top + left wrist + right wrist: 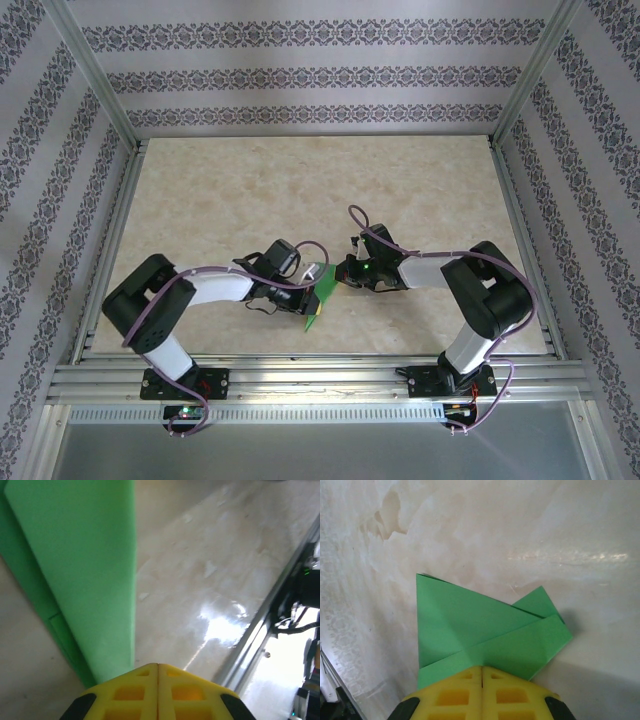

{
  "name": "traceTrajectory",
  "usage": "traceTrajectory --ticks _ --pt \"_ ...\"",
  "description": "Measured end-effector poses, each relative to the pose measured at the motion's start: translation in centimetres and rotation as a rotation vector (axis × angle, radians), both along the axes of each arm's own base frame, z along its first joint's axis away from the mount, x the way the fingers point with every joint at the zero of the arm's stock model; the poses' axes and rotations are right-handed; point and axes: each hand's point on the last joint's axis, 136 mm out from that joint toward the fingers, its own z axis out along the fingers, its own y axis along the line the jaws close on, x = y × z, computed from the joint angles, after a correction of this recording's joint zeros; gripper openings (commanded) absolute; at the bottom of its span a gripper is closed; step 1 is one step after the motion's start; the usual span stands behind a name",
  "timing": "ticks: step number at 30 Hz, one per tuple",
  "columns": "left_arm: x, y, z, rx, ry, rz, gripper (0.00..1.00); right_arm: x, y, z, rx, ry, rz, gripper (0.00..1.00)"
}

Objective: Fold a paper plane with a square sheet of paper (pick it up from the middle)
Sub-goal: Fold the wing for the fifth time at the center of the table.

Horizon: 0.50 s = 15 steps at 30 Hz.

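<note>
The square sheet of paper (pixel 318 297) is bright green and folded into a pointed shape with layered flaps, lying between the two arms near the table's front. In the right wrist view the paper (pixel 470 625) spreads out from under my right gripper (pixel 482 669), whose yellow fingers are shut with their tips over its near edge. My right gripper (pixel 343 272) meets the paper from the right. My left gripper (pixel 158 666) is shut too, with a long green flap (pixel 85 570) running just left of its tips. In the top view the left gripper (pixel 308 272) is over the paper's lower part.
The beige marbled tabletop (pixel 300 190) stretches away behind the arms. An aluminium rail (pixel 300 370) runs along the front edge, with frame posts and patterned walls on the other sides. Purple cables loop over both arms.
</note>
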Motion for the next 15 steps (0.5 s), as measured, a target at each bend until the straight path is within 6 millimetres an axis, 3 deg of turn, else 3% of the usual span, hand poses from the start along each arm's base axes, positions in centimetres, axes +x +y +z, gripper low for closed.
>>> traceTrajectory --ticks 4,7,15 --pt "1.1 -0.7 2.2 -0.046 -0.020 0.057 0.07 0.1 0.0 0.0 0.004 0.007 -0.016 0.02" --pt "2.5 -1.9 2.7 -0.067 -0.017 0.083 0.06 0.1 0.0 0.0 0.007 0.011 -0.025 0.02" --pt "5.4 -3.6 0.6 -0.028 0.007 0.130 0.05 0.3 0.0 0.0 0.014 0.018 -0.042 0.02"
